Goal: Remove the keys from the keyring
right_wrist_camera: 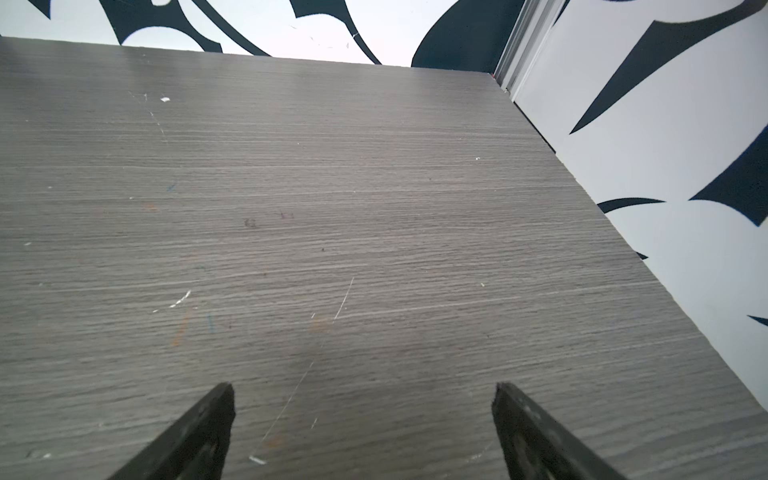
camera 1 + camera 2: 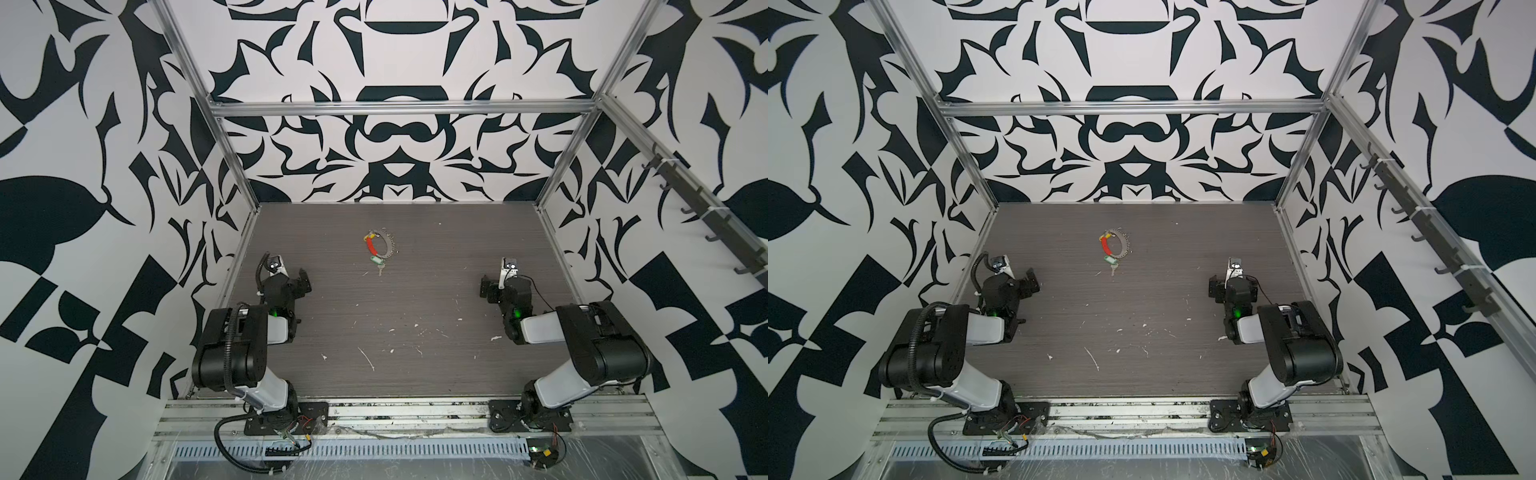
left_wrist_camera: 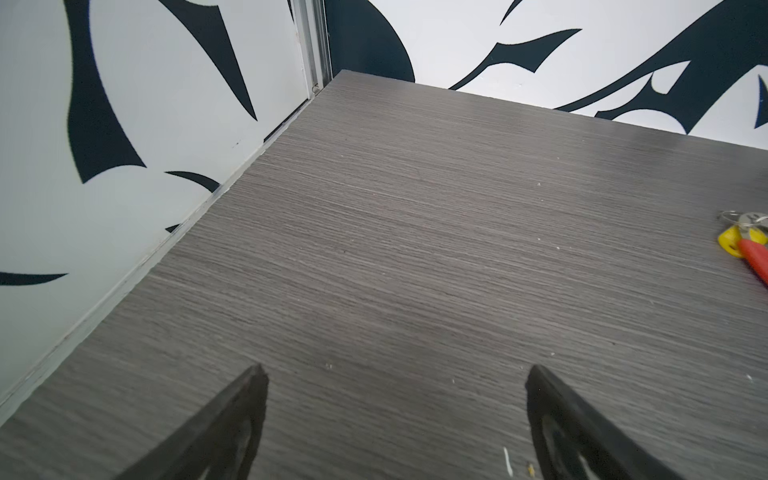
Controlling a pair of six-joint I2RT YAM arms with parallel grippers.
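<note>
Keyring (image 2: 380, 244) with both keys (image 2: 378, 262) on it: flat on counter (image 2: 415, 299), far centre | left claw (image 3: 397, 370): spread, empty, nearer; ring lies ahead to its right | right claw (image 1: 363, 386): spread, empty, farther

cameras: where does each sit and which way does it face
Top views: high above the front rail, facing down and back; both arms, silver wire keyring with red sleeve, grey wood-grain table.
Left wrist: on the left arm, facing the far left corner; open left end effector shows.
Right wrist: same for the far right corner; open right end effector.
Shared: left wrist and top views show the keyring.
</note>
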